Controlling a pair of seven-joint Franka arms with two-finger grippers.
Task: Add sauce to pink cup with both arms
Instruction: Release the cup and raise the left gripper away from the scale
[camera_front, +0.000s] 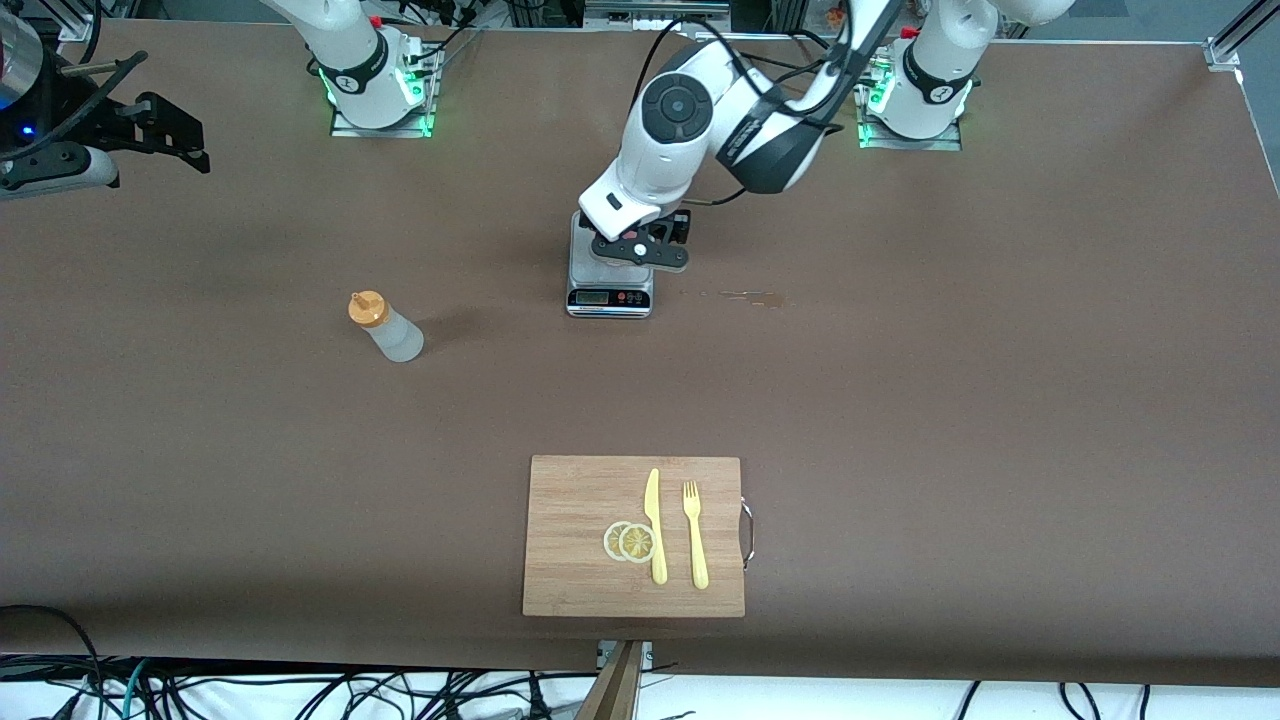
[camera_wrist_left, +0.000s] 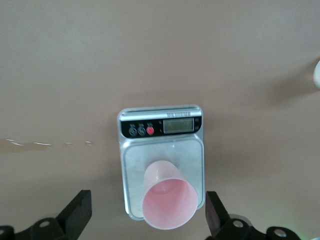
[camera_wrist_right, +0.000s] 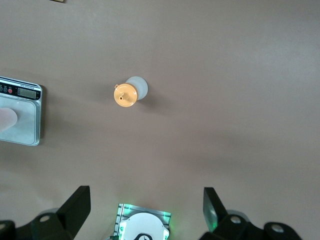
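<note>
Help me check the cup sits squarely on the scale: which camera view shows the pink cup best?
The left wrist view: it looks straight down at the pink cup, upright on the scale, between the left gripper's open jaws. The right wrist view catches only a pale sliver at its edge. In the front view the left arm hides the cup.

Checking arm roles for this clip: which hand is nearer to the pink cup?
Left. The left hand is open directly over the pink cup on the scale. The right hand is open, high near its arm's end of the table.
</note>
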